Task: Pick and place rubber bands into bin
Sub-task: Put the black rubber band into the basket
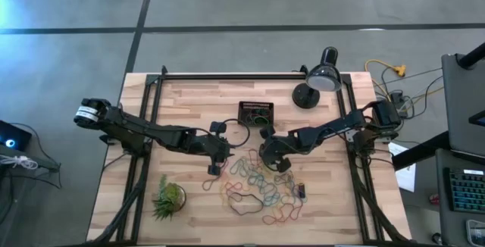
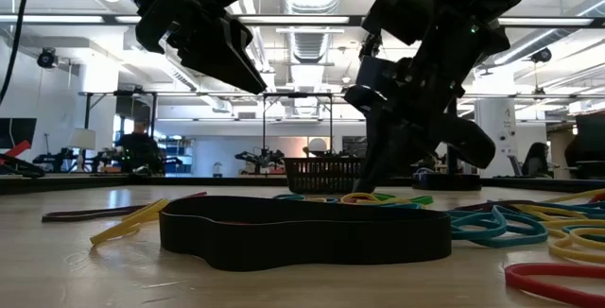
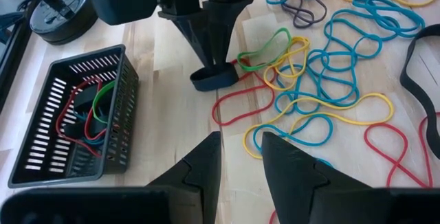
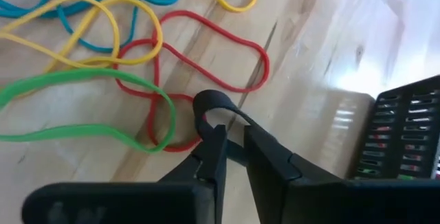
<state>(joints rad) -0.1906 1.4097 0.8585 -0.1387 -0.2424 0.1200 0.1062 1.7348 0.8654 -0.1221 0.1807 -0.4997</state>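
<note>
The rubber bands [image 1: 258, 182] lay in a loose tangled heap on the tabletop [image 1: 136, 164], in front of the bin [image 1: 256, 113] and between the two arms, in red, blue, green, yellow and some black. They looked very light, thin and floppy, so I judged that each one would bend and hang down when lifted, and that a loop crossing another could drag its neighbour along. The best place to take one seemed to be a single free strand at the edge of the heap, pinched across its width and not through the middle of the knot. The right tool [image 4: 234, 138] was low over the wood at the bin side of the heap, and its fingers were closed on a short black band [image 4: 214, 104], which stood up as a small loop between the tips; a red band [image 4: 206, 66] and a green band [image 4: 75, 107] lay just beside it and partly under it, so they might follow it up. The bin stood near, upright, with its slotted walls, and already held some red and green bands. The left tool [image 3: 240, 155] hovered above the tabletop near the heap with its fingers a little apart and nothing between them.
</note>
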